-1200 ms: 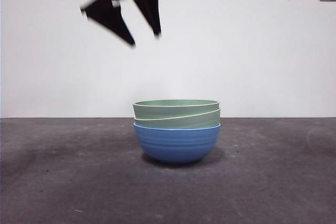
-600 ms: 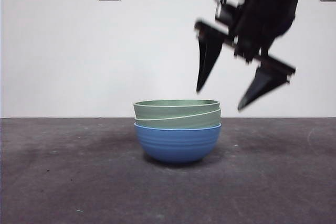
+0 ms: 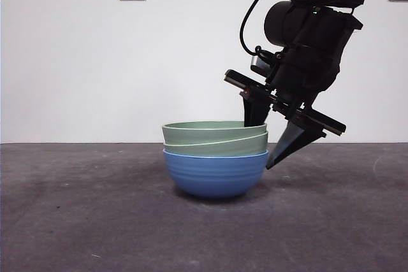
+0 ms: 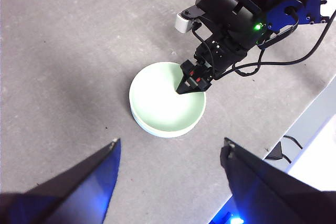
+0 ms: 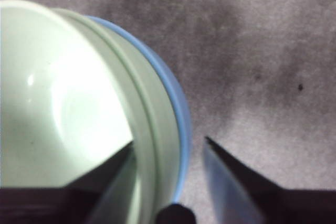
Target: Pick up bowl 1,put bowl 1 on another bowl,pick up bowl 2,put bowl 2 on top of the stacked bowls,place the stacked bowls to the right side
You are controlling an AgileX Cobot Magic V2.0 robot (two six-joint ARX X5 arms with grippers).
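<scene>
A nest of ribbed bowls is sitting on a dark grey, mottled surface (image 3: 76,221) — the stacked bowls (image 3: 215,157) showing two colours. The bottom one, another bowl (image 3: 215,173), is showing a mid blue with faint horizontal ribs and a thin pale rim; the two bowls inside it are showing a pale sage green with lighter rim lines, their inside looking a washed mint from above. The right pincer (image 3: 268,141) straddling the rim is showing matte black — a small green light is glowing on its arm. The left pincer (image 4: 170,153) is showing black with a blue sheen. The wall (image 3: 76,62) behind is showing plain white.
</scene>
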